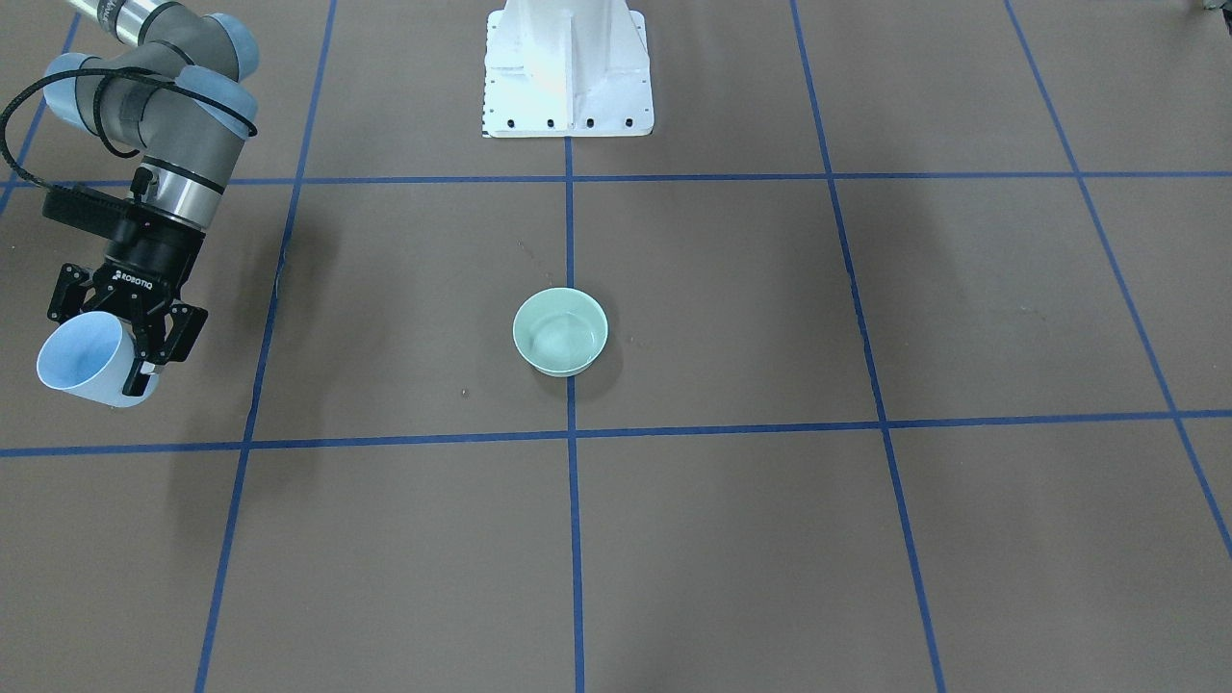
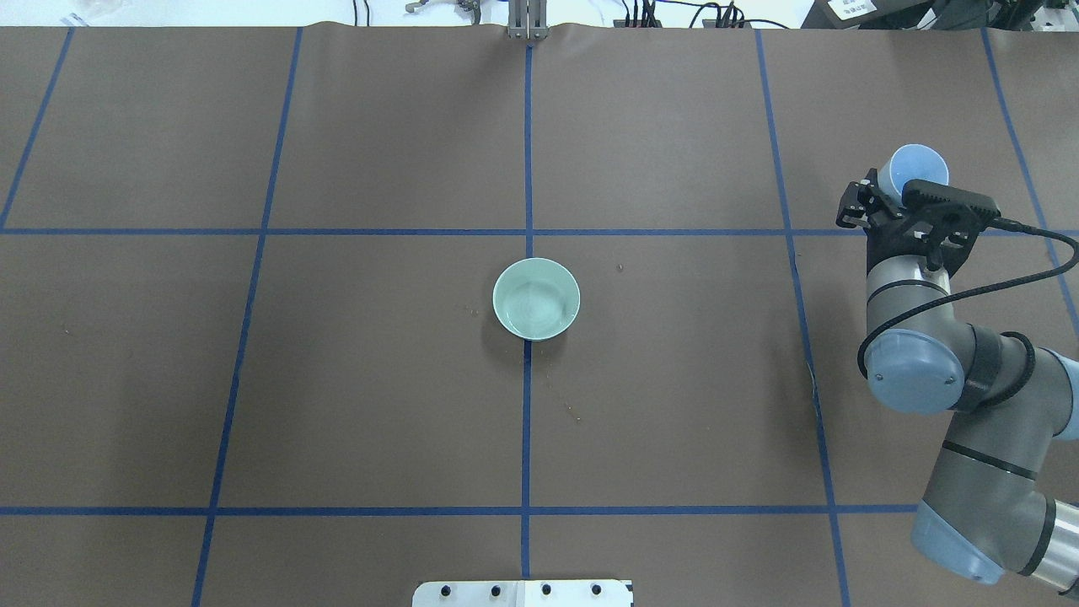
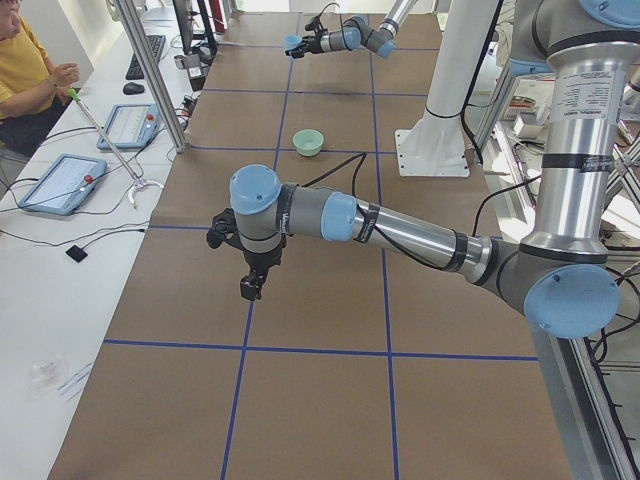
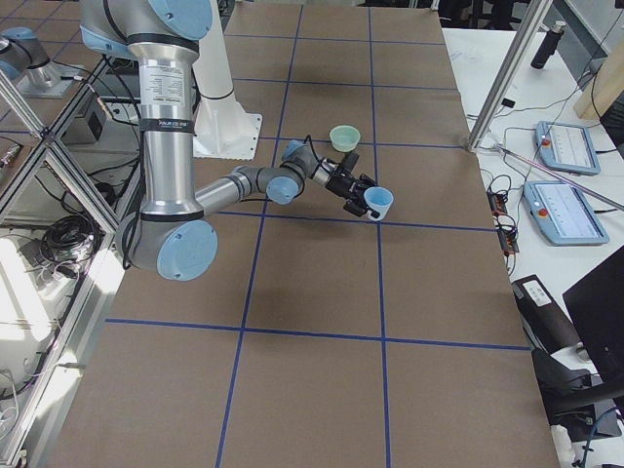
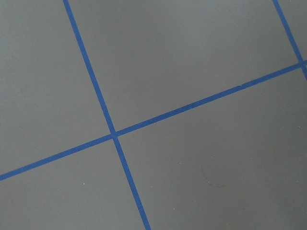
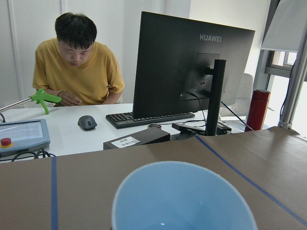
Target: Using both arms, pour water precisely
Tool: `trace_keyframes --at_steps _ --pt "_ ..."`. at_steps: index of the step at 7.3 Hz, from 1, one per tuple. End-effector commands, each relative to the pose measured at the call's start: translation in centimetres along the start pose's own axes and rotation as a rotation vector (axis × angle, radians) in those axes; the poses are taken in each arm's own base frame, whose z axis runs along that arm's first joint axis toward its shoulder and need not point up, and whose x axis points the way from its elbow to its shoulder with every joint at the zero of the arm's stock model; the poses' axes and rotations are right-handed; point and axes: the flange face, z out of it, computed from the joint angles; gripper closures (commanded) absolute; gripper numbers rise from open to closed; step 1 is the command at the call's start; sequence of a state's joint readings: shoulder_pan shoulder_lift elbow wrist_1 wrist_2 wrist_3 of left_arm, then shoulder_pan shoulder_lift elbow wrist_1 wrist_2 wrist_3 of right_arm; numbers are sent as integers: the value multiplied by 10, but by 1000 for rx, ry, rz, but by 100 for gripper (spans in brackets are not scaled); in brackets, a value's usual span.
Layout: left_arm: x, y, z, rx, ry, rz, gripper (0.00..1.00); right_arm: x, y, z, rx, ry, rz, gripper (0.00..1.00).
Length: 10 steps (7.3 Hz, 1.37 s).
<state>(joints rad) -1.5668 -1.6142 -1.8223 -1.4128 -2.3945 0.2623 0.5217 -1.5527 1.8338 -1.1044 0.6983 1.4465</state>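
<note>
Two blue tape lines (image 5: 114, 134) are crossing left of centre on the bare grey-brown tabletop (image 5: 192, 57), a third line (image 5: 289, 29) cutting across the upper right corner.

This is a robotics lab, set up as a test cell. A large table wears a brown covering (image 2: 379, 379) ruled into squares with blue tape (image 2: 526, 421). At one long edge of the surface a white pedestal (image 1: 568, 67) is bolted down. The left arm (image 3: 400, 225) and right arm (image 2: 915, 371), grey tubes with light-blue joint caps and black cables, reach over it. Aluminium posts (image 3: 150, 75) stand along the opposite edge. Beyond that edge runs a white desk (image 3: 35, 300) with touchscreen pendants (image 3: 60, 182), one bearing a red stop button (image 6: 5, 142), a black monitor (image 6: 192, 62), a keyboard (image 6: 148, 118) and a mouse (image 6: 87, 122). A person (image 6: 79, 72) in a yellow shirt sits there.
</note>
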Motion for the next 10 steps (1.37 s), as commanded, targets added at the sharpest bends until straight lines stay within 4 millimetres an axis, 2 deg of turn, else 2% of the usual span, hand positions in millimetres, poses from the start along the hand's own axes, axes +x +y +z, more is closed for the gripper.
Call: trace_keyframes --at_steps 1,5,6,7,8,10 --pt "-1 0 1 -3 1 -2 0 -5 1 -10 -29 -80 -12 100" --pt "-3 1 3 -6 0 -6 0 -32 -10 -57 19 -365 -123 100" --pt "-3 1 3 -7 0 -7 0 -42 -12 -73 -8 -484 -157 100" --pt "-4 1 4 -9 1 -9 0 -47 -7 -80 -80 -603 -190 100" --pt "-5 2 5 -11 1 -11 0 -47 -9 -86 -76 -683 -207 100" --pt "-5 2 5 -11 1 -11 0 -55 -2 -101 -108 -855 -367 100"
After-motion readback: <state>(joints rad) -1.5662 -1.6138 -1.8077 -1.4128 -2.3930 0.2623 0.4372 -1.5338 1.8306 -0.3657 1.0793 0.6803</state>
